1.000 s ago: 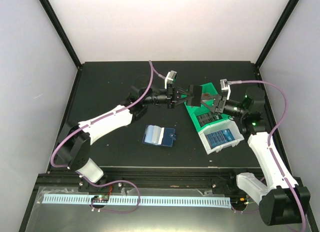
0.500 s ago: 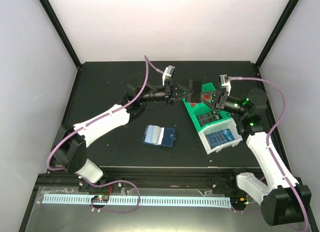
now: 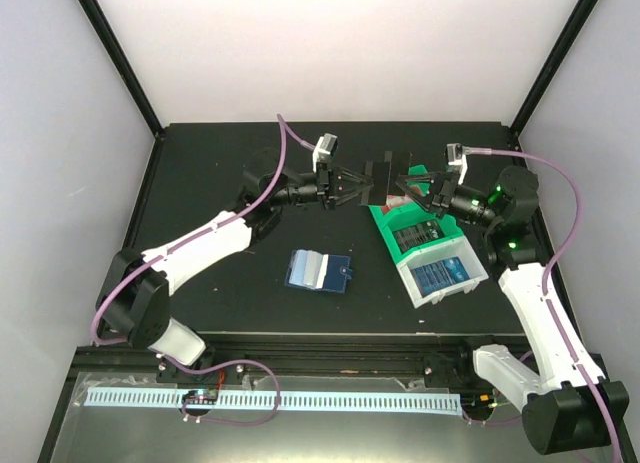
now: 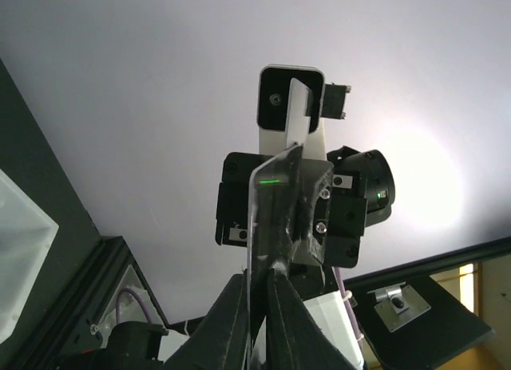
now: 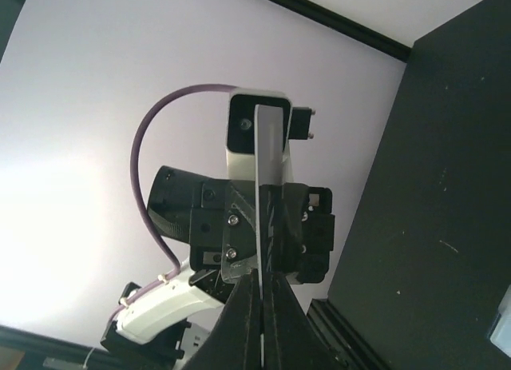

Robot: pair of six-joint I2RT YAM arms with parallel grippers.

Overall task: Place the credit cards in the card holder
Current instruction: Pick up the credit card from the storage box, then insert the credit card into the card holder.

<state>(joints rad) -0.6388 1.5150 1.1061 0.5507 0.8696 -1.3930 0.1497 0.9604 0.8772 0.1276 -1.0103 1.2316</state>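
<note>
Left pincer [image 3: 361, 188] clamps credit card [image 3: 381, 173] edge | right pincer [image 3: 401, 188] clamps second card's edge | midair, near green bin [image 3: 383, 221]

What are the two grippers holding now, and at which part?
Two dark credit cards, in the air between them: the left gripper pinches the edge of one, the right gripper the edge of the other.
</note>
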